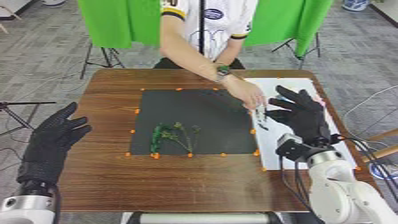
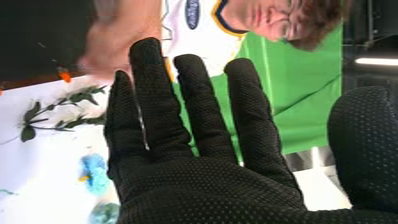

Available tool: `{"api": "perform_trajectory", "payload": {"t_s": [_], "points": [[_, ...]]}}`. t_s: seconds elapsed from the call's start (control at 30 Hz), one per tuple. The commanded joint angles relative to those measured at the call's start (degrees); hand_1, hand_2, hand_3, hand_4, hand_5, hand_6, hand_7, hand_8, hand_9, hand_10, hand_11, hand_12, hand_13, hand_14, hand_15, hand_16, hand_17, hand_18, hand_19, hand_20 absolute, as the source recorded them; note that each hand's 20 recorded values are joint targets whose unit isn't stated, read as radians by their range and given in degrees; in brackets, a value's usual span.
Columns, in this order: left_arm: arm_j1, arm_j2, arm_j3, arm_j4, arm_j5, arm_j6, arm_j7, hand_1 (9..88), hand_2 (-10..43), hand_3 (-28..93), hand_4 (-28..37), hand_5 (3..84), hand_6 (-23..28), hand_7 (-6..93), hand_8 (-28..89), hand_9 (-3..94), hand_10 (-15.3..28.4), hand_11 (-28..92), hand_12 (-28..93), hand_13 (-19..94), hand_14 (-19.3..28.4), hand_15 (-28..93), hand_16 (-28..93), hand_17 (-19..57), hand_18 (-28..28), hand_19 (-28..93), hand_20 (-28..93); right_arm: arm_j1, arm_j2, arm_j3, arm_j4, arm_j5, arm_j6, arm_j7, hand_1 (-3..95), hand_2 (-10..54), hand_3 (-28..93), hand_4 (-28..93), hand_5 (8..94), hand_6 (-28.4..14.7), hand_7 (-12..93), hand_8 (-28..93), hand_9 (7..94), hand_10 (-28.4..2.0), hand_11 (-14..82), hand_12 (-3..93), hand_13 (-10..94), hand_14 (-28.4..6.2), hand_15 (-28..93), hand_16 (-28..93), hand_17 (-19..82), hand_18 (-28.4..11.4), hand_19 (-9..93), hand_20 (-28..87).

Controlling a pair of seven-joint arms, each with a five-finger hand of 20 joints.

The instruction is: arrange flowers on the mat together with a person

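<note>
In the head view your left hand [image 1: 55, 145] is beside the brown wooden bench [image 1: 102, 185], its fingers loosely extended, thumb apart, pinching nothing. Leave it there. On the dark rectangular mat [image 1: 178, 107], near your side, lie a dense green feathery stem [image 1: 156, 137] and, just beside it, a thin branching sprig with small pale heads [image 1: 189, 137]. Most of the mat is bare, so the arrangement looks barely begun.

Next comes the person's bare hand [image 1: 246, 93], reaching down where the mat meets the white sheet [image 1: 272, 150]; you cannot tell whether it grips anything. A dark-leaved green sprig [image 2: 29, 133] lies on the sheet close by, with a pale blue fluffy flower [image 2: 93, 172] also there. Your right hand [image 1: 302, 120] is above the sheet, fingers straight and somewhat spread, thumb wide, holding nothing.

The step looks to be choosing the next stem. Let the person's hand clear first, then come down beside one stem, close thumb and fingers on its bare part, and lift gently; squeezing leaves or petals could crush them. Lay it flat beside the others without dragging them. The shirt badge [image 1: 213, 14] bears print, but you need none of it for placing flowers
</note>
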Motion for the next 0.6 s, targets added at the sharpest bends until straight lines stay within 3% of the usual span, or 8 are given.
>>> {"api": "perform_trajectory", "payload": {"t_s": [0.03, 0.37, 0.6], "points": [[0.2, -0.17, 0.1, 0.16, -0.29, -0.27, -0.47, 23.6, 5.3, 81, -27.9, 32.8, 7.0, 16.8, -12, 31.2, 19.2, 34, 9, 21, 24.7, 61, -13, -8.5, 21.9, 53, 10, 0.4, -0.6, -0.3, -0.4, -1.0, -0.9, 0.0, 13.6, 11.1, 75, -25, 47.7, -1.9, 13, -11, 49.2, -19.2, 16.3, 14.8, 41, -23.3, 53, 8, 7, -26.3, 51, 18], [0.6, -0.14, 0.33, 0.02, -0.36, -0.07, -0.12, 23.7, 5.3, 81, -27.7, 32.8, 7.0, 17.0, -12, 31.2, 19.1, 34, 9, 21, 24.7, 62, -13, -8.5, 21.9, 53, 10, 0.7, -0.3, -0.4, -0.5, -0.8, -0.4, 0.1, 13.4, 11.0, 75, -25, 47.7, -1.7, 13, -11, 49.5, -19.3, 16.4, 14.8, 41, -23.2, 53, 9, 8, -26.4, 51, 18], [0.2, -0.29, 0.26, 0.07, -0.19, -0.2, -0.59, 23.8, 5.2, 81, -27.6, 32.8, 7.0, 17.0, -12, 31.3, 19.1, 34, 9, 21, 24.8, 62, -13, -8.5, 21.9, 53, 10, 0.7, -0.5, -0.6, -0.3, -1.0, -0.6, 0.0, 13.5, 10.9, 75, -25, 47.8, -1.7, 14, -11, 49.6, -19.3, 16.4, 14.7, 41, -23.3, 53, 9, 8, -26.5, 51, 18]]}}
